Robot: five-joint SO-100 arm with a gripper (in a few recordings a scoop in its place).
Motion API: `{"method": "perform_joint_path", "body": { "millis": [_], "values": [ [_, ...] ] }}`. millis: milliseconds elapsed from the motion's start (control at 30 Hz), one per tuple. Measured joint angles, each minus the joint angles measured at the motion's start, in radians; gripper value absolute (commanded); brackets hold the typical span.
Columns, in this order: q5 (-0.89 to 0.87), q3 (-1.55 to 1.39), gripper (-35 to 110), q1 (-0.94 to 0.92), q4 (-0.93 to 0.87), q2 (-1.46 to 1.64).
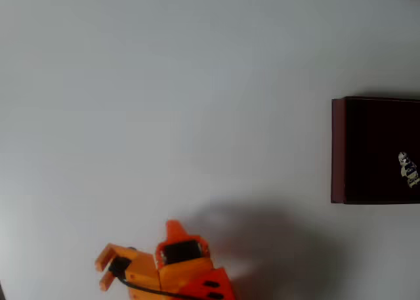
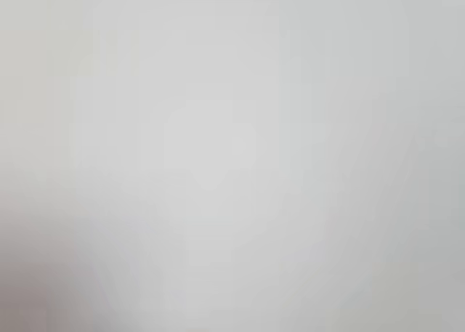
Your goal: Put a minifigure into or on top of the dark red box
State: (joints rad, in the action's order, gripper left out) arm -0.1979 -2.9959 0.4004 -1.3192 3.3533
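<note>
In the overhead view the minifigure point(image 1: 409, 169) already lies inside the box point(image 1: 338, 149) at the table's right edge. The pincer point(image 1: 105, 271) sits well apart near the bottom edge, fingers spread and holding nothing (pointing left, away from the box).

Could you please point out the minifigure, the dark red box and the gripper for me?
minifigure point(image 1: 409, 169): overhead view, its white body.
dark red box point(image 1: 338, 149): overhead view, its left wall.
gripper point(image 1: 104, 272): overhead view, between the orange fingertips.
</note>
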Motion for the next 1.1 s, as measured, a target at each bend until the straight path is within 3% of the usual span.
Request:
{"method": "perform_joint_path", "body": {
  "millis": [100, 367, 1100],
  "values": [
    [-0.041, -0.025, 0, 0.005, 0.014, -0.005],
    [0.106, -0.025, 0, 0.092, -0.005, 0.000],
    [0.114, -0.025, 0, 0.094, -0.008, 0.000]
  ]
}}
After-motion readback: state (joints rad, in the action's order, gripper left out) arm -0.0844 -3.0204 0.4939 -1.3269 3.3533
